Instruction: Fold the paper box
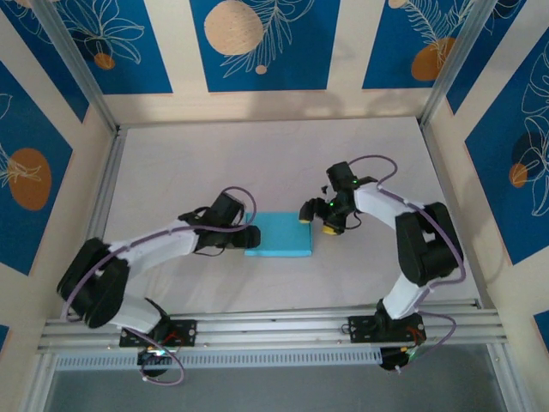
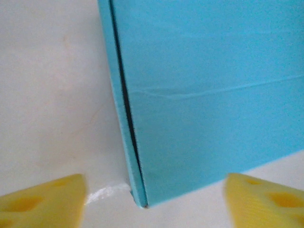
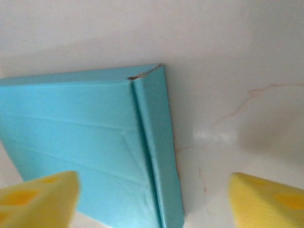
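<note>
Pale, faintly veined tabletop (image 1: 214, 163), fenced on three sides by blue leaf-print panels (image 1: 257, 43), with an aluminium rail (image 1: 274, 322) along the near edge. Carried the paper box (image 1: 279, 235), folded into a flat light-blue rectangle, a little near of centre and squarely between the two arms.

Met at its left edge by the left claw (image 1: 249, 235), spread wide and gripping nothing. Seen from the left wrist as two yellow pads (image 2: 42, 202) well apart at the bottom of the frame, with the claw (image 2: 154, 202) opening toward the near-left corner of the box (image 2: 213, 95) and neither pad touching the card. Showed a thin dark seam down that left edge and one faint crease across the blue top face.

Flanked at the far-right corner by the right claw (image 1: 317, 220), likewise spread and holding nothing. Seen from the right wrist with its yellow pads (image 3: 270, 199) set wide, one low over the blue face, the other over bare tabletop beyond the box's right edge, and the claw (image 3: 152, 199) open above that edge. Showed a narrow folded strip running the length of the box (image 3: 71, 118) on that side, with a small ragged sliver of darker card at the far corner.

Trailed purple cables (image 1: 377, 163) along both white arms.
</note>
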